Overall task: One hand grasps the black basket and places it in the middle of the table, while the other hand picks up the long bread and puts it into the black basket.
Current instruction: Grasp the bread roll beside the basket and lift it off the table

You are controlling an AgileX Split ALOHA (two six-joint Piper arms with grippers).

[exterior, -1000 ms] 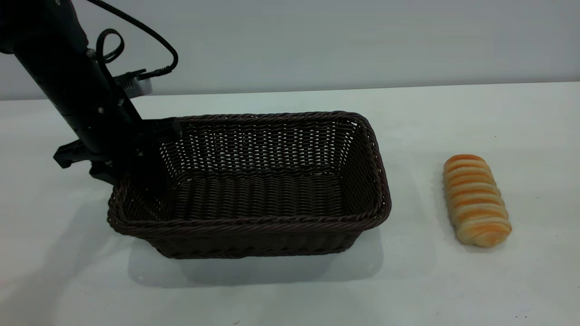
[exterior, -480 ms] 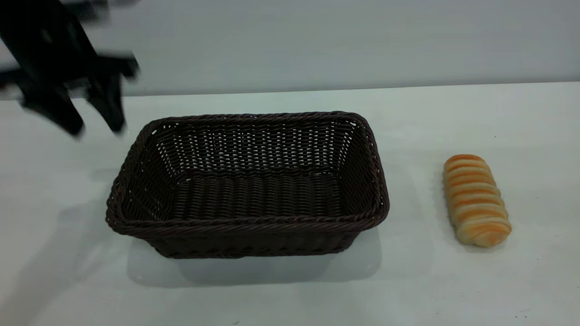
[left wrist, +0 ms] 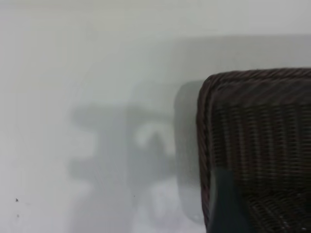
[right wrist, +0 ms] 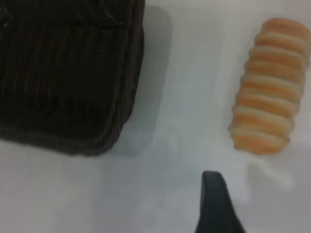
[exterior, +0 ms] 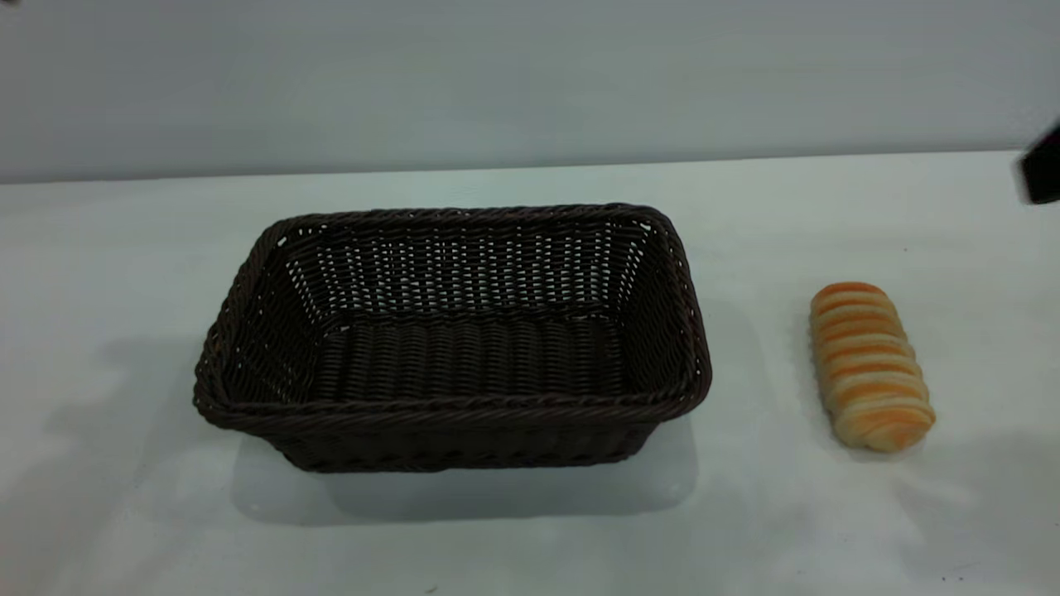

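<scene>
The black basket (exterior: 451, 339) stands upright and empty in the middle of the table (exterior: 530, 530). The long bread (exterior: 869, 364) lies on the table to its right, apart from it. My left gripper is out of the exterior view; in the left wrist view one dark finger (left wrist: 226, 204) shows above a corner of the basket (left wrist: 257, 145), holding nothing. A dark part of my right arm (exterior: 1042, 172) shows at the right edge, behind the bread. In the right wrist view one finger (right wrist: 217, 204) hangs over bare table between the basket (right wrist: 68, 73) and the bread (right wrist: 267, 85), holding nothing.
A plain grey wall runs behind the table. Bare white tabletop lies to the left of the basket, in front of it, and between basket and bread. The left gripper's shadow (left wrist: 121, 155) falls on the table beside the basket.
My left gripper let go of the basket's left rim, rose up and left, and has left the exterior view. The basket and bread stayed put. My right arm has come in at the right edge.
</scene>
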